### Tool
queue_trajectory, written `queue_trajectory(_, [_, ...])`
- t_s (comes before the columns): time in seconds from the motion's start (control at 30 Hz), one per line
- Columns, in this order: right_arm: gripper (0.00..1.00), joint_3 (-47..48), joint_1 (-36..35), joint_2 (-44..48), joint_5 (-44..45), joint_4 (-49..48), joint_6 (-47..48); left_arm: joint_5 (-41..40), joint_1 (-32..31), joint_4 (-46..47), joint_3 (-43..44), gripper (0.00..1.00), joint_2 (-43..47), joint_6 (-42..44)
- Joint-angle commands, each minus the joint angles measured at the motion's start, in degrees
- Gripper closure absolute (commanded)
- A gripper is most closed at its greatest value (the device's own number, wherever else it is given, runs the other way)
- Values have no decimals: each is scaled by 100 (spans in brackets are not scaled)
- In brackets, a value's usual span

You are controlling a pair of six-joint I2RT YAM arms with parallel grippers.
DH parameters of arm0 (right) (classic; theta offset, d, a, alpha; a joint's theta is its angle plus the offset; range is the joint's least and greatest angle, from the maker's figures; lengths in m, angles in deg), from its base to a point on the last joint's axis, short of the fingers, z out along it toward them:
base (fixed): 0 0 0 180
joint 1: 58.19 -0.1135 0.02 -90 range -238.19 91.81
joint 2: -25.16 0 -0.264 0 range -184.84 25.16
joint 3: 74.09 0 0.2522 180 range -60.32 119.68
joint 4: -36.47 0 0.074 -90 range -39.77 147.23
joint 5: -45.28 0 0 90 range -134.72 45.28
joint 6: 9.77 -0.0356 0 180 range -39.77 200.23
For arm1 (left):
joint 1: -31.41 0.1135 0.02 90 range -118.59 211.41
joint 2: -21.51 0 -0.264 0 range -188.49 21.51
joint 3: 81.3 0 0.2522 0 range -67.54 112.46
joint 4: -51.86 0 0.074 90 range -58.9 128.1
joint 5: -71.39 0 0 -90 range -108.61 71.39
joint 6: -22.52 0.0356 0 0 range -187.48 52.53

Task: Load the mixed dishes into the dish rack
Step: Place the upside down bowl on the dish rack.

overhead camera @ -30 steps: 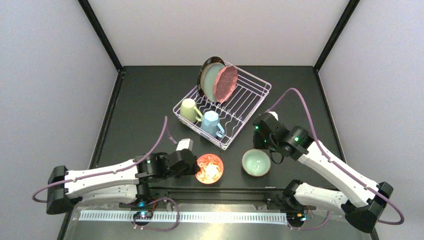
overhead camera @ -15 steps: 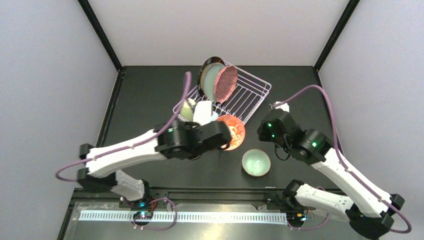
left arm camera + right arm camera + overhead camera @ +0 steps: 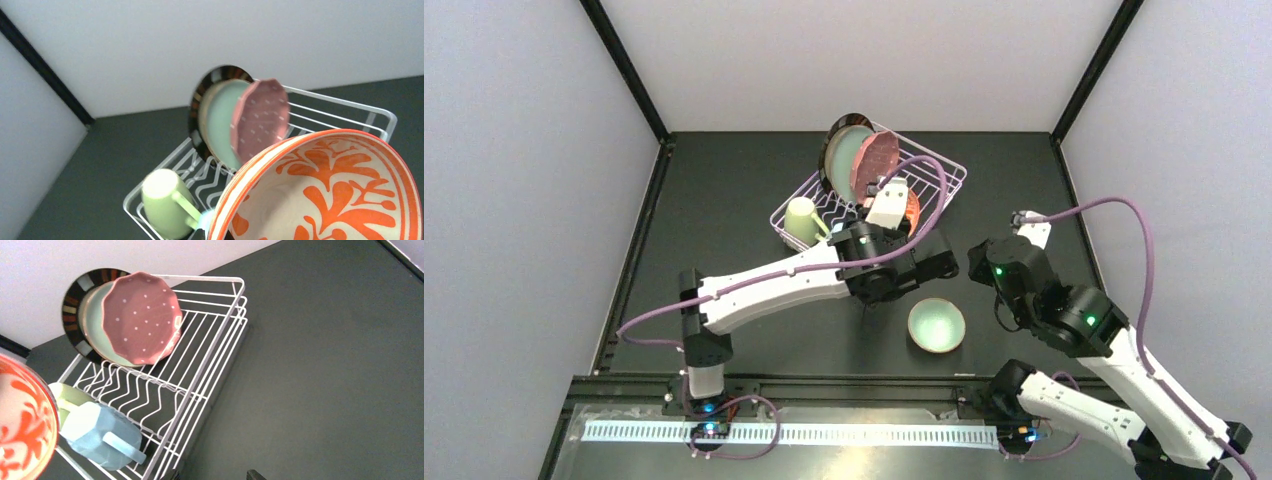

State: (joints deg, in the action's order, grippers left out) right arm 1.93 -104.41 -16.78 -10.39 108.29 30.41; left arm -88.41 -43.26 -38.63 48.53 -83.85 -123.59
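Bowl [image 3: 325, 195] moved over rack [image 3: 942, 180], end effector [image 3: 902, 222] clamped

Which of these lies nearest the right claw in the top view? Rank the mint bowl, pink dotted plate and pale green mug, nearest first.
From the right claw:
1. mint bowl, on the table, toward the arm bases and slightly left.
2. pink dotted plate, standing at the far end of the dish rack.
3. pale green mug, at the rack's left corner, farthest away.
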Motion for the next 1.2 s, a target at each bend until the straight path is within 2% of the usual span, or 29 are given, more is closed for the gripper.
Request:
queue_trajectory(0.0, [24, -386, 24, -17, 446, -228, -303, -1458, 354, 77, 156, 99, -119, 289])
queue_trajectory(0.13, [25, -785, 25, 62, 446, -408, -558, -1686, 744, 987, -280, 99, 50, 1006])
queue_trajectory(0.33, [25, -1137, 20, 167, 505, -480, -720, -1631, 1342, 3180, -1217, 99, 259, 2511])
queue_trajectory(0.7, [25, -1527, 18, 326, 725, -543, -819, -1168, 1795, 5702, -1223, 99, -869, 4177])
queue_trajectory(1.17, [26, -2254, 24, 887, 583, -1253, -424, -771, 2194, 7044, -291, 99, -2235, 5396])
